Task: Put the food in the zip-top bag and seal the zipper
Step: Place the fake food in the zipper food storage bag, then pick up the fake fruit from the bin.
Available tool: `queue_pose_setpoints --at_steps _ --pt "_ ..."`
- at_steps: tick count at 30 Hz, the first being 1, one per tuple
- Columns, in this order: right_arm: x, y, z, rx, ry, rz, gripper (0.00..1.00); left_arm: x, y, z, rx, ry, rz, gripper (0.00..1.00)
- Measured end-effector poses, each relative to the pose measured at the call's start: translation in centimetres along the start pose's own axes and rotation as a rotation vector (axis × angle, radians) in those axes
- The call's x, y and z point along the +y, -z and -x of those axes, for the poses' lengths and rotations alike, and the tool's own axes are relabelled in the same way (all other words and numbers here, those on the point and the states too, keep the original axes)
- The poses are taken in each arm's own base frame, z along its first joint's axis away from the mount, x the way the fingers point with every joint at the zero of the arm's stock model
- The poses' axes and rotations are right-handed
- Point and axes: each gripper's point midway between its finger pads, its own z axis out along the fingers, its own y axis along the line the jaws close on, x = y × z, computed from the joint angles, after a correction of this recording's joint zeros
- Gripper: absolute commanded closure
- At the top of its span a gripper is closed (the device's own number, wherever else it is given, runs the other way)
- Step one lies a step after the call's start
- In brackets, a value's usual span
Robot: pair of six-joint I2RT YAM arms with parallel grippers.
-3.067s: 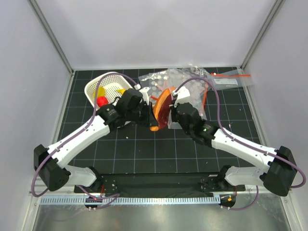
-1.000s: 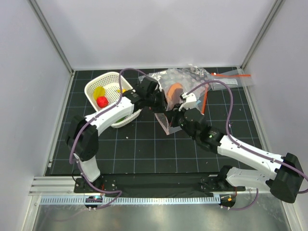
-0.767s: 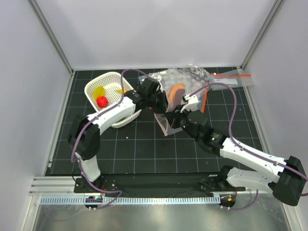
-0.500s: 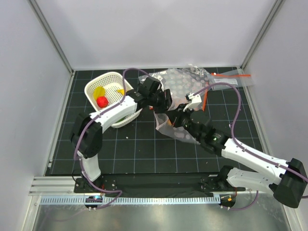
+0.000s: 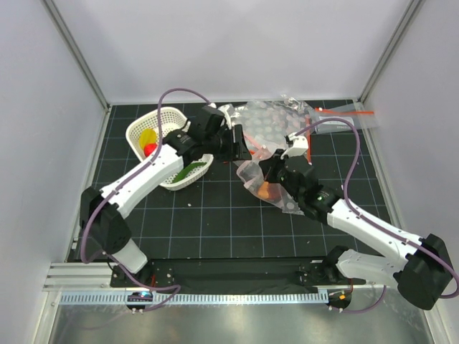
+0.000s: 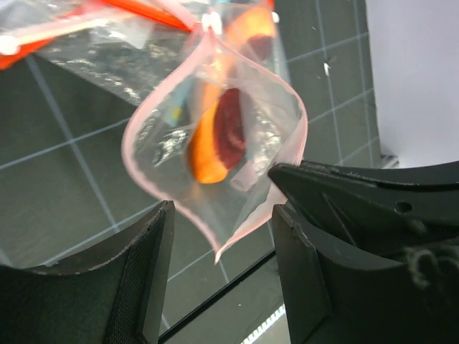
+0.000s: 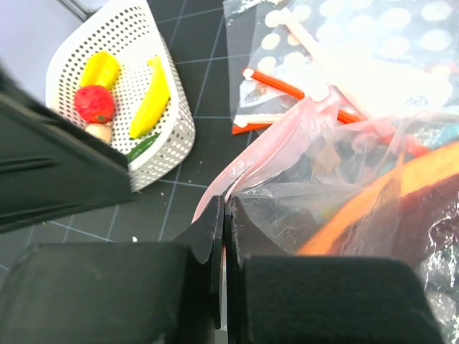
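The zip-top bag hangs off the mat from my right gripper, which is shut on its pink zipper strip. In the left wrist view the bag's mouth gapes open, and the orange-brown hot dog lies inside it. My left gripper is open just outside that mouth with nothing between its fingers. The rest of the food is in the white basket: a banana, a yellow piece, a red berry, a beige egg and a green bit.
More clear bags with red strips lie heaped at the back right of the black grid mat. The basket stands at the back left, close under my left arm. White walls close in the mat on three sides.
My left gripper has opened and let the hot dog go into the bag, and moved toward the back of the mat. My right gripper has kept hold of the bag, which now sags nearer.
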Motion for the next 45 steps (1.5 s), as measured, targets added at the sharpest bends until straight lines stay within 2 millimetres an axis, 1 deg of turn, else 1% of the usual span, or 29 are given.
queue_pose_setpoints --at_steps 2,3,5,6,9,11,13,15,17,19,22,23,27,29,34,39,42,45 --pt "-0.3 0.0 -0.2 0.009 0.013 -0.014 0.99 0.6 1.1 0.3 -0.023 -0.004 0.037 0.39" --pt "-0.5 0.1 -0.3 0.015 0.021 -0.018 0.99 0.9 1.5 0.6 -0.040 -0.006 0.051 0.36" --pt "-0.6 0.1 -0.5 0.021 0.032 -0.023 0.99 2.1 2.5 1.2 -0.077 0.002 0.081 0.34" --pt "-0.7 0.1 -0.5 0.023 0.037 -0.024 0.99 3.1 2.9 1.5 -0.094 0.015 0.103 0.23" --pt "-0.8 0.2 -0.5 0.026 0.051 -0.028 0.99 7.2 3.7 2.6 -0.150 0.093 0.185 0.18" --pt "-0.8 0.2 -0.5 0.028 0.057 -0.029 0.99 10.5 4.0 3.3 -0.179 0.160 0.249 0.17" --pt "-0.8 0.3 -0.4 0.028 0.061 -0.029 0.99 13.3 4.2 3.8 -0.198 0.216 0.311 0.17" --pt "-0.8 0.3 -0.3 0.028 0.063 -0.029 0.99 15.9 4.5 4.8 -0.233 0.270 0.375 0.17" --pt "-0.8 0.4 -0.3 0.027 0.066 -0.028 0.99 18.0 4.9 5.5 -0.261 0.304 0.432 0.16" --pt "-0.8 0.5 -0.2 0.025 0.068 -0.027 0.99 19.7 5.1 5.8 -0.279 0.328 0.482 0.15" --pt "-0.8 0.6 0.0 0.022 0.071 -0.025 0.99 21.9 4.5 5.6 -0.276 0.354 0.549 0.09" --pt "-0.7 0.7 0.0 0.021 0.073 -0.024 0.99 22.5 4.1 5.4 -0.268 0.357 0.569 0.00" --pt "-0.7 0.9 0.2 0.016 0.076 -0.022 0.99 24.4 2.6 4.4 -0.226 0.338 0.617 0.01" --pt "-0.7 1.0 0.3 0.015 0.076 -0.021 0.99 25.1 2.2 3.9 -0.218 0.312 0.630 0.02" --pt "-0.7 1.0 0.3 0.014 0.076 -0.020 0.99 27.7 2.3 2.3 -0.191 0.237 0.728 0.01" --pt "-0.7 0.9 0.1 0.020 0.078 -0.020 0.99 29.7 1.2 2.4 -0.182 0.204 0.791 0.01" --pt "-0.8 0.8 -0.1 0.027 0.081 -0.023 0.99 30.7 -0.1 3.1 -0.175 0.188 0.816 0.00" --pt "-0.8 0.7 -0.2 0.028 0.082 -0.024 0.99 31.3 -1.4 4.1 -0.178 0.170 0.819 0.00"
